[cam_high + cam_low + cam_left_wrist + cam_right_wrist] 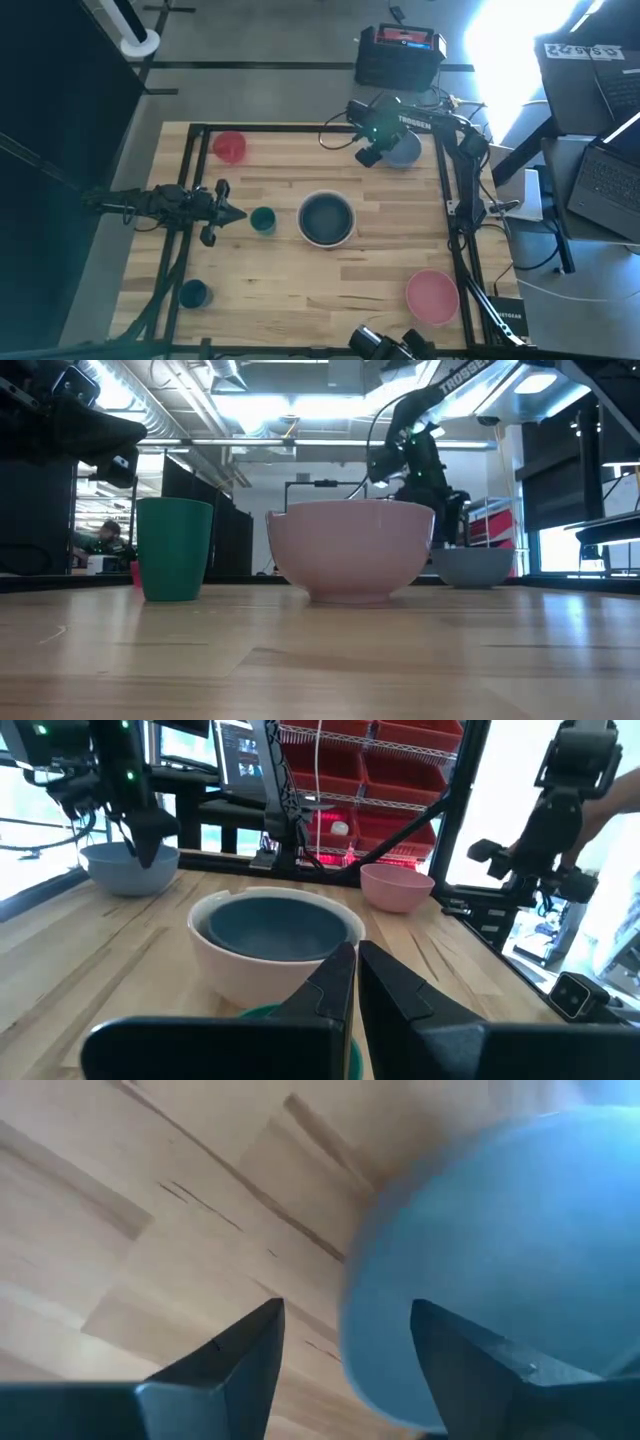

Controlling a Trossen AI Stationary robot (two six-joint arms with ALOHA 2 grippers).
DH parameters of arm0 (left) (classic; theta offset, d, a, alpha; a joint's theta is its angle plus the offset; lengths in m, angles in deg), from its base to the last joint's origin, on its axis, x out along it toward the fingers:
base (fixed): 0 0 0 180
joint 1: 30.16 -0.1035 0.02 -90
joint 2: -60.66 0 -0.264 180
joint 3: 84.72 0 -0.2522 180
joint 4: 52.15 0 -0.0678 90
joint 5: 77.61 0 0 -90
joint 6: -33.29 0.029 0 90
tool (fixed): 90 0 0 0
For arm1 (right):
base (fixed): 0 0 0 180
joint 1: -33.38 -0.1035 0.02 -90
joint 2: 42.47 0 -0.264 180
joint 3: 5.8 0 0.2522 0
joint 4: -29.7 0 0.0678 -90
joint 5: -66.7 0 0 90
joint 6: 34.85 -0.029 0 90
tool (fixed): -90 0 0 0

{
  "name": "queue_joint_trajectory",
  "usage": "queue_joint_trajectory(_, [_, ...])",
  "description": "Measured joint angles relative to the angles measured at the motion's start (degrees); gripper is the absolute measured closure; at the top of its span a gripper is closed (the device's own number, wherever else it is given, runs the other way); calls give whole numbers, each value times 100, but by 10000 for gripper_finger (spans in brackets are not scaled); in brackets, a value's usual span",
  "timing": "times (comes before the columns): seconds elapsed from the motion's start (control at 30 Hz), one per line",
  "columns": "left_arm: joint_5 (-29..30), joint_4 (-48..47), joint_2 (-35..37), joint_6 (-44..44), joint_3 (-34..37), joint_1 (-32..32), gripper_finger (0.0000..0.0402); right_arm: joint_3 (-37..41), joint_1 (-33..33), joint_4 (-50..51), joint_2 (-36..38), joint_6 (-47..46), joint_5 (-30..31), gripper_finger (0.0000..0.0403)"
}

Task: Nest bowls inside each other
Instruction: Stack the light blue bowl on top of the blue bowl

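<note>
A white bowl (327, 236) with a navy bowl (326, 215) resting inside it stands mid-table. At the far left stands a red cup (230, 147), near the right front corner a pink bowl (432, 296). The grey-blue bowl (408, 152) stands at the far right. My right gripper (372, 150) points down, open, over that bowl's left rim (360, 1280); one finger is over the bowl's inside, the other over bare table. My left gripper (238, 215) waits shut and level at the table's left, pointing toward the white bowl (270, 965). My right gripper stands astride the grey-blue bowl's rim (128, 855) from above, but I cannot tell whether either finger touches it. The bowl sits upright on the table.
A teal cup (263, 220) stands between my left gripper and the white bowl. A blue cup (193, 293) stands near the left front corner. A black frame (300, 127) borders the table. Bare wood lies between the white and pink bowls.
</note>
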Motion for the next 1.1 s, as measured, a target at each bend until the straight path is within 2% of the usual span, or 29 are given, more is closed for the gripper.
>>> queue_joint_trajectory(0.4, [-1, 0, -2, 0, 1, 0, 402, 635, -65, -619, -10, 206, -193, 382])
queue_joint_trajectory(0.47, [-2, 0, -1, 0, 0, 0, 402, 567, -147, -574, 5, 262, -194, 395])
queue_joint_trajectory(0.6, [0, 0, -2, 0, 0, -2, 402, 195, -550, -357, 283, 561, -195, 402])
queue_joint_trajectory(0.77, [-2, 0, -1, 0, 0, 0, 402, -812, -1744, -117, 772, 716, -680, 402])
queue_joint_trajectory(0.97, [-2, 0, -2, 0, 2, 0, 402, -1855, -3489, -467, 659, 684, -1098, 402])
queue_joint_trajectory(1.1, [-2, 0, -2, 0, 0, 0, 402, -1939, -3854, -436, 379, 631, -1054, 403])
